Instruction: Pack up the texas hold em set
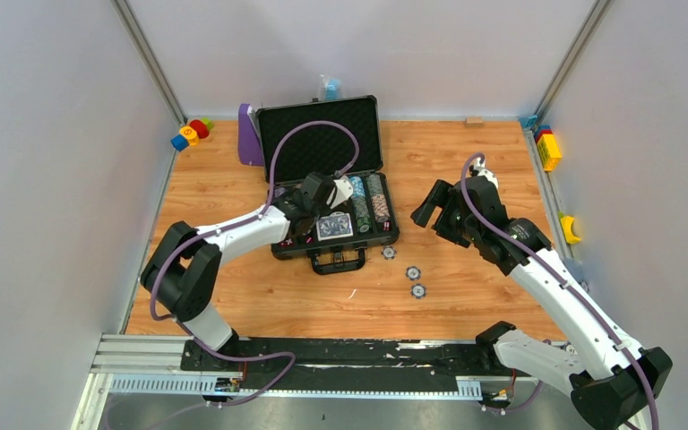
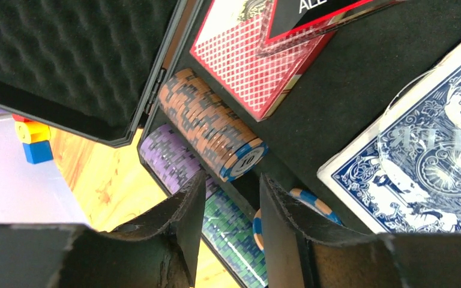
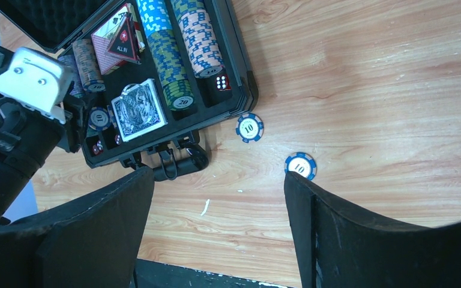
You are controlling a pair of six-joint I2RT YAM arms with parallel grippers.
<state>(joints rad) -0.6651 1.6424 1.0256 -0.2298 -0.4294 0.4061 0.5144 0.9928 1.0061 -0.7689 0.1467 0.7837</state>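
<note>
Closest in, the black fingers (image 2: pixel 180 228) of the left hand (image 2: pixel 233 180) are standing partly apart with nothing between them, hanging low over the left side of the open briefcase (image 1: pixel 318 134). Just beyond the gap a single blue-edged chip (image 2: pixel 315 205) is lying in a foam slot beside the brown row of chips (image 2: pixel 210 129). That looks to me like the reason the hand is poised there: this slot seems to be taking the strays.

The briefcase is sitting in the middle of the tabletop (image 1: pixel 502 161), its lid leaning back toward the far wall and its handle (image 1: pixel 339 262) facing the arms, so both can reach in. Inside, the blue card deck (image 1: pixel 334 227) and the red deck (image 2: pixel 246 60) are lying flat in the middle, with the other chip rows (image 1: pixel 367 202) to their right.

Over to the right, the right hand (image 1: pixel 434 210) is hovering well apart from the case, spread wide and holding nothing. Three loose chips (image 1: pixel 412 272) are lying on the wood just beside the case's near right corner. I judge those are what is left to gather before the lid can come down.
</note>
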